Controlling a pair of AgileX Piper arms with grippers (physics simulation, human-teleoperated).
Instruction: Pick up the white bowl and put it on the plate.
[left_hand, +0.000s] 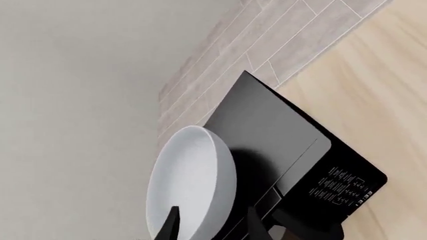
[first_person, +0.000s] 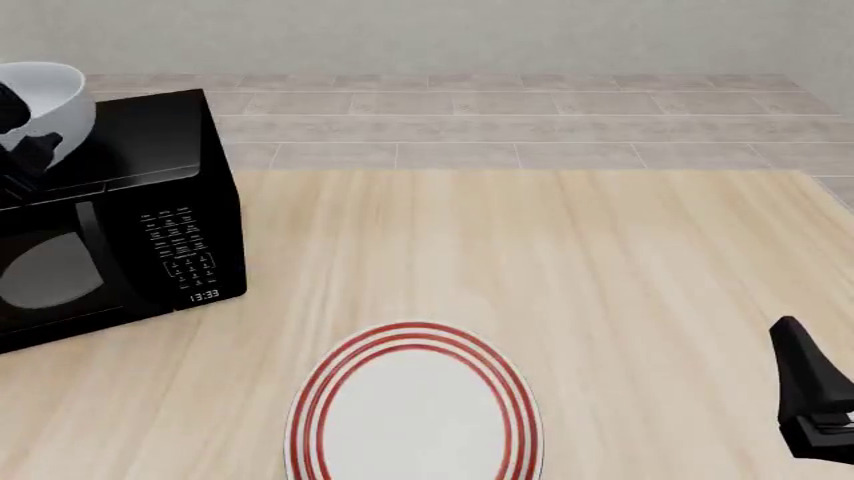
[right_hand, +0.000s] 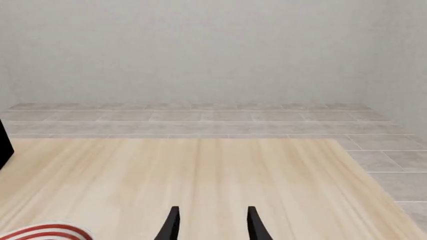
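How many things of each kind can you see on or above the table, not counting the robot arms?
Bowls: 1, the white bowl, resting on the microwave.
Plates: 1, the plate with red rings, lying on the table.
Microwaves: 1, the black microwave.
Total: 3

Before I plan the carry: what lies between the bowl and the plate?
In the front view, the black microwave sits under the white bowl; from there to the plate is bare tabletop.
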